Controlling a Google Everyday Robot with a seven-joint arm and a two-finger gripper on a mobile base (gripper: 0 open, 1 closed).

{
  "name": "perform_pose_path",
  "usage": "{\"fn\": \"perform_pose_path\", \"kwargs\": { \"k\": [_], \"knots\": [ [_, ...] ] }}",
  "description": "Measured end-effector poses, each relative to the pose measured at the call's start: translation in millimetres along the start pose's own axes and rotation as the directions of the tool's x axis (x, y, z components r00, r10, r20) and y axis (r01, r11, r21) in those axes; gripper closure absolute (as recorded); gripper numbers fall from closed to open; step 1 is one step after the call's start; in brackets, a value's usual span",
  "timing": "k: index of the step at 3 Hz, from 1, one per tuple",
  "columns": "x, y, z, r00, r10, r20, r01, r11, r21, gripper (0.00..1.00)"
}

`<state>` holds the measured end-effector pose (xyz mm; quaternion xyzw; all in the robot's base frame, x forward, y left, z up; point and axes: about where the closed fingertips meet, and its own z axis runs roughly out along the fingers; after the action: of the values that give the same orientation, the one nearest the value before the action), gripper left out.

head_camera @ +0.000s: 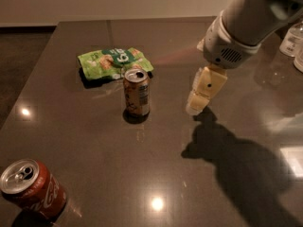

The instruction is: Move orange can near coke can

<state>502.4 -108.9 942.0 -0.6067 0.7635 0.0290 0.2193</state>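
1. The gripper (194,108) hangs low over the table (142,174), carrying nothing; it is fully open.
2. The orange can (137,92) stands upright to the gripper's left in view, near but apart.
3. It looks light and thin-walled with slick sides, and the top is open, so grip it mid-body and keep it level.
4. The coke can (32,189) sits well in front of it, at the near corner.
5. The tabletop is dark and glossy, so cans may slide. A green snack bag (113,63) lies behind the orange can, and bottles (291,39) stand behind the arm.
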Motion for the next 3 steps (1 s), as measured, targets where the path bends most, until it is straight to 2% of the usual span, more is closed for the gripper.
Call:
{"fn": "perform_pose_path", "kwargs": {
  "k": [1,3],
  "knots": [
    [-31,0,29,0.998,-0.017,0.055,0.019,0.9988,-0.044,0.0],
    [-83,0,65,0.983,-0.04,0.181,0.058,0.994,-0.093,0.0]
  ]
}}
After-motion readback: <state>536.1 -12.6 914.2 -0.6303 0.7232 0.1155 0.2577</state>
